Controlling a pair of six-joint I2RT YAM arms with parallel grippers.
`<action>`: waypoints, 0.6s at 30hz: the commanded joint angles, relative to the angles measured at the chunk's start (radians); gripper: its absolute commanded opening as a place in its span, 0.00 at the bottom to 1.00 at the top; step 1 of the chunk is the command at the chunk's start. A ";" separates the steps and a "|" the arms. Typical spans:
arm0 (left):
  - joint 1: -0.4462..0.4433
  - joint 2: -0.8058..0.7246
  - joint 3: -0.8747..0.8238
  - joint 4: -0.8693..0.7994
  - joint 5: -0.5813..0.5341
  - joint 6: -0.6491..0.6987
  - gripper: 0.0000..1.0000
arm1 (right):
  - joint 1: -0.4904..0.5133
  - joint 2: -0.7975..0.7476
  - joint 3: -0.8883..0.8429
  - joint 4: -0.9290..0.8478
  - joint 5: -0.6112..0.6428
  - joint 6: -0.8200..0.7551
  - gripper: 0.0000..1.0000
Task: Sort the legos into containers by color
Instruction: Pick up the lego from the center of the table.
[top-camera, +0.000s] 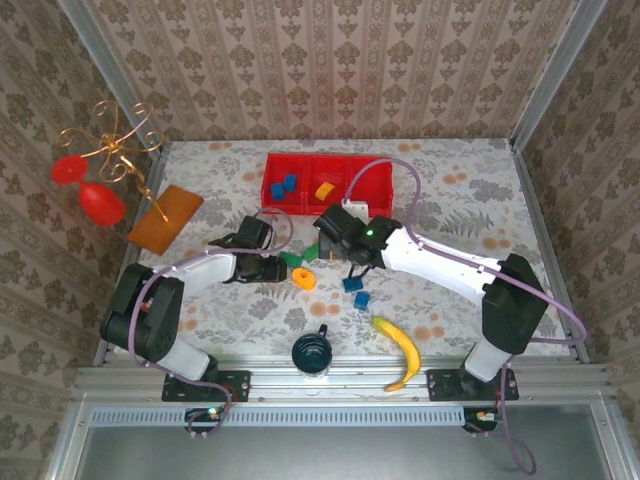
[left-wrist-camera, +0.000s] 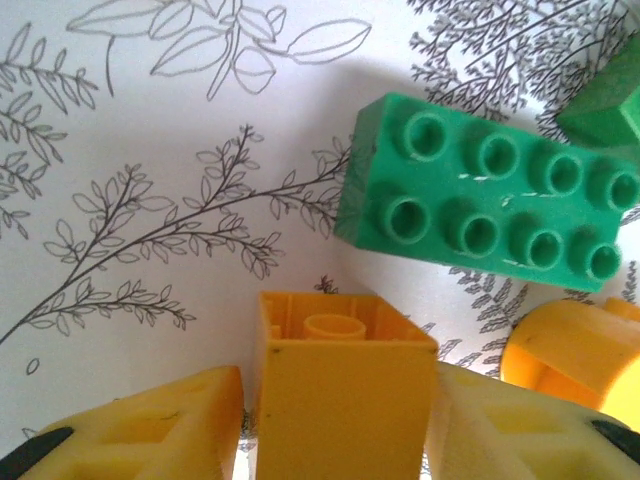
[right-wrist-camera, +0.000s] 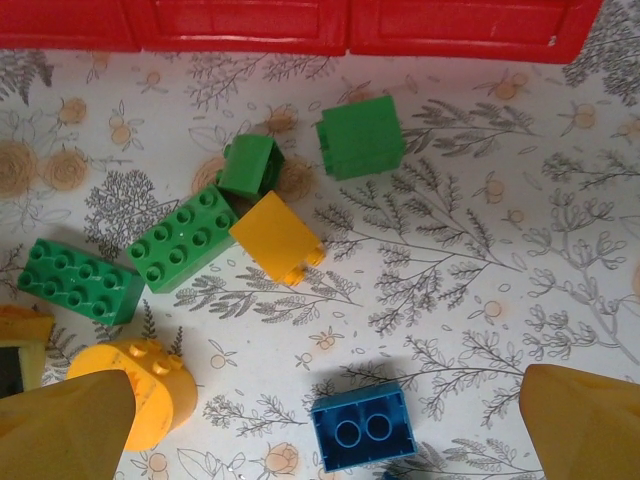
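Observation:
In the left wrist view a yellow lego lies between my left gripper's fingers; the right finger touches it and a thin gap shows at the left finger. In the top view the left gripper is low beside green legos. My right gripper hangs open and wide above a blue lego. Green legos, a yellow lego and a round orange lego lie scattered. The red tray holds blue legos on the left and a yellow one in the middle.
A banana and a dark blue cup sit near the front edge. An orange-brown board lies at the left under a gold wire stand with red pieces. Two more blue legos lie by the right arm.

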 joint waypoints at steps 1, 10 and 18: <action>0.030 -0.021 -0.022 0.005 -0.035 0.013 0.50 | 0.005 0.020 0.033 -0.034 -0.001 0.015 1.00; 0.033 -0.010 -0.006 0.028 -0.041 0.007 0.33 | 0.004 0.014 0.002 -0.021 -0.005 0.016 1.00; 0.035 -0.051 0.167 -0.005 -0.032 0.031 0.22 | 0.003 -0.012 -0.028 -0.025 0.004 -0.008 1.00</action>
